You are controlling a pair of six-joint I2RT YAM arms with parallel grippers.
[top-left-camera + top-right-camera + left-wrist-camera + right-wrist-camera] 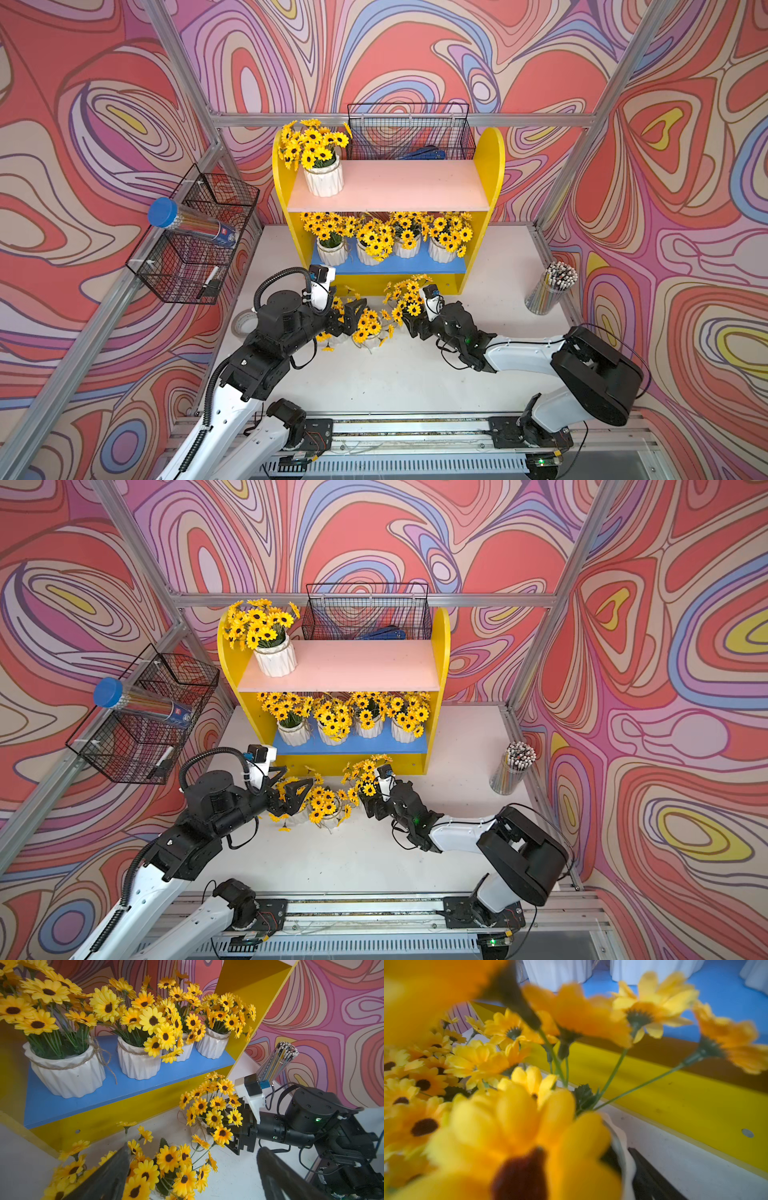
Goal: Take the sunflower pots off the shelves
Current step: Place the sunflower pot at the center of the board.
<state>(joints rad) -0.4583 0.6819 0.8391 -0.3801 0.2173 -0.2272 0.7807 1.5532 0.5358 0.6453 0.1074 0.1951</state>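
The shelves (492, 166) (440, 646) stand at the back. One sunflower pot (324, 178) (276, 660) is on the pink upper board. Several pots (332, 251) (68, 1076) line the blue lower board. Two more pots (374, 343) (328, 820) stand on the table in front. My left gripper (347, 322) (291, 800) (193, 1153) is open, its jaws wide above their flowers. My right gripper (409, 322) (368, 804) (234, 1140) is shut on another sunflower pot (409, 293) (214, 1109) (618, 1140) low before the shelf base. One of its fingers (645, 1172) presses the white rim.
A clear cup of pencils (550, 291) (278, 1059) stands at the table's right edge. A black wire basket (409, 133) hangs behind the shelves. Another (195, 241), on the left frame, holds a blue-capped tube (166, 212). A tape roll (243, 324) lies beside the left arm.
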